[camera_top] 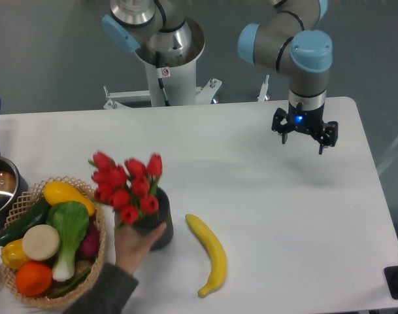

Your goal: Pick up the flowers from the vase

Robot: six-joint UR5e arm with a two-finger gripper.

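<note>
camera view puts your gripper (pixel 304 135) in the upper right of the frame, hanging above bare worktop (pixel 283 216) with its fingers spread apart and nothing between them. it is well apart from the flowers (pixel 128 184), which stand in the vase (pixel 157 226) at lower centre-left, red buds fanned out wider than the dark mouth that holds their stems.

you should note the human hand (pixel 134 245) reaching in from the bottom edge: it cups the vase from below and to the left, probably steadying or positioning it, so i'd judge the pick not yet safe to begin.

just right of the vase a banana (pixel 210 254) lies on the worktop, apart from it. at lower left the wicker basket (pixel 99 252) holds produce: a yellow squash, a cucumber, bok choy, an orange, a pale round item and something purple-red tucked at its right side. a steel pot (pixel 0 190) with a blue handle sits at the left edge; its contents are unclear.
</note>
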